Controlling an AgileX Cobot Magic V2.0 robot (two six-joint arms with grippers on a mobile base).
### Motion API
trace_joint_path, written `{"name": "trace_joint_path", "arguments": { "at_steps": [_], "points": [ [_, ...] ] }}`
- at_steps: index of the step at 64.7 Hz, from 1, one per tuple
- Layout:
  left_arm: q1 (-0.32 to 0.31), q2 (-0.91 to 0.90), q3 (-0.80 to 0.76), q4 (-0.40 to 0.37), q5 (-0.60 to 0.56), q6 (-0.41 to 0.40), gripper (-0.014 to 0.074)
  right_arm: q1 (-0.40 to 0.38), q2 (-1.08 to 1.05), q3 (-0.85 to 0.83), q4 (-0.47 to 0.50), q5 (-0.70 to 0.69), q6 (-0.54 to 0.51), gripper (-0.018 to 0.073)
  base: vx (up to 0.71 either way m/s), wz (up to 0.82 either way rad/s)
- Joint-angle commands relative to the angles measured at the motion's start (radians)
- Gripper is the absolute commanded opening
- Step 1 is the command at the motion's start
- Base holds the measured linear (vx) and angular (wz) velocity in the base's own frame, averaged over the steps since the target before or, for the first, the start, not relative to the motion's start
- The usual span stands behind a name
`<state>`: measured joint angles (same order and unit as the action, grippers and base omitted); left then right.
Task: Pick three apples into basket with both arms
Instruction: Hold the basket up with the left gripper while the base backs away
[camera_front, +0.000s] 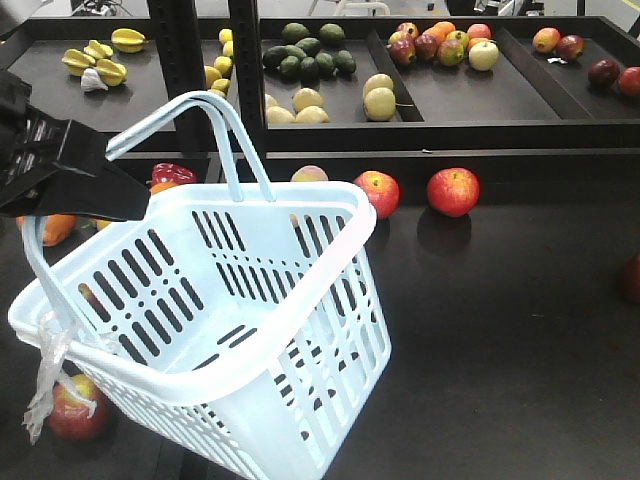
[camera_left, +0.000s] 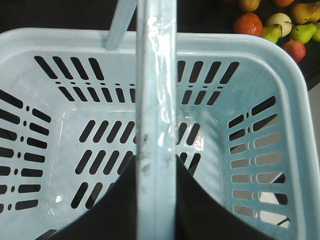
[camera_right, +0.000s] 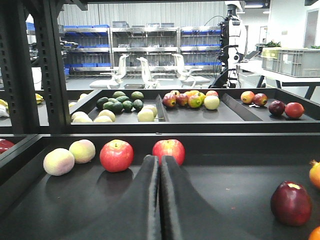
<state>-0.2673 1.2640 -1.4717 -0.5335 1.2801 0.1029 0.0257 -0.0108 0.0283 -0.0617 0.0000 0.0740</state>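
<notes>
Two of the red apples (camera_front: 377, 192) (camera_front: 453, 190) are sitting side by side on the dark lower shelf (camera_front: 500, 330), right of center in the front view. A third one (camera_front: 75, 410) is peeking out at the lower left, under the basket (camera_front: 190, 372) and partly behind its scrap of clear plastic (camera_front: 45, 385). The basket's tipping toward the camera and filling the lower left. The left gripper (camera_front: 100, 175) is clamping one handle (camera_front: 165, 120); in the left wrist view its black fingers (camera_left: 110, 210) are hugging the bar on both sides. I'm seeing the right gripper (camera_right: 159, 165) pinched together on nothing, pointing at the gap between the two apples. Two pale peaches (camera_right: 58, 161) are lying left of them, a dark red apple (camera_right: 291, 202) lower right, and avocados (camera_front: 310, 55) are piling up on the top shelf.
</notes>
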Motion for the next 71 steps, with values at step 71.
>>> {"name": "trace_joint_path", "arguments": {
  "at_steps": [71],
  "points": [
    [-0.005,-0.027,-0.023,-0.059,-0.03,-0.008,-0.0008,-0.006,-0.011,0.015,0.0,-0.073,-0.008,-0.0005,-0.09,0.33]
  ]
}}
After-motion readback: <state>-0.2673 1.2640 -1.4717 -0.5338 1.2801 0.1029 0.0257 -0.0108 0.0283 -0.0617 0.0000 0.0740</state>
